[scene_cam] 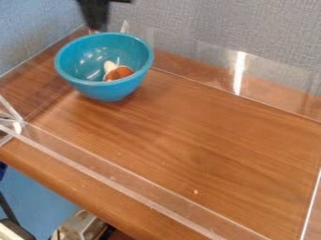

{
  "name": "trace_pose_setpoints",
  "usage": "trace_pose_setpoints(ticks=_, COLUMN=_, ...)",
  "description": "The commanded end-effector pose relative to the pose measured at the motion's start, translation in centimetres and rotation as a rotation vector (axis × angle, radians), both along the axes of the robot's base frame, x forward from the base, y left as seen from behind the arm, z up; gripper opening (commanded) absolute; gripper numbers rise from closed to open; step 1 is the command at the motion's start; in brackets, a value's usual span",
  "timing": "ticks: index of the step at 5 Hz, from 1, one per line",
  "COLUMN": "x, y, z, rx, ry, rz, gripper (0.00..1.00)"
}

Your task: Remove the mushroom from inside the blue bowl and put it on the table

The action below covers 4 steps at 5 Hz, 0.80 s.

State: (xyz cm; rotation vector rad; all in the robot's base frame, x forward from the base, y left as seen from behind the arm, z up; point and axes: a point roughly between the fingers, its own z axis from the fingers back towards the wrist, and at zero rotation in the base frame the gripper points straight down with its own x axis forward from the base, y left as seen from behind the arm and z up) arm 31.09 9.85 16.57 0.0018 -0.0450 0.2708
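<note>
The blue bowl stands at the back left of the table. The mushroom, orange cap and pale stem, lies on its side inside the bowl, right of its middle. My gripper hangs high above the bowl's far rim. Only its dark lower end shows at the top edge of the picture. It is clear of the bowl and nothing shows between its fingers, which look drawn together.
Low clear acrylic walls edge the tabletop at the back, left and front. A grey fabric wall rises behind the bowl. Bare wood stretches right of and in front of the bowl.
</note>
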Motion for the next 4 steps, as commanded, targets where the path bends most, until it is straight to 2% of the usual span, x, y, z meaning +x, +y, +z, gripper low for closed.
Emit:
trace_pose_setpoints(ticks=1, x=-1.1, y=-0.2, z=0.5, rx=0.026, ry=-0.052, rz=0.026, gripper=0.00)
trace_pose_setpoints(ticks=2, x=-1.0, y=-2.7, z=-0.1, rx=0.002, ry=-0.045, rz=-0.008, gripper=0.00)
trace_pose_setpoints(ticks=3, x=-0.2, y=-6.7, z=-2.3, rx=-0.012, ry=-0.020, rz=-0.092, gripper=0.00)
trace_pose_setpoints(ticks=4, x=1.3, y=-11.7, z=-4.7, rx=-0.023, ry=0.002, rz=-0.192, gripper=0.00)
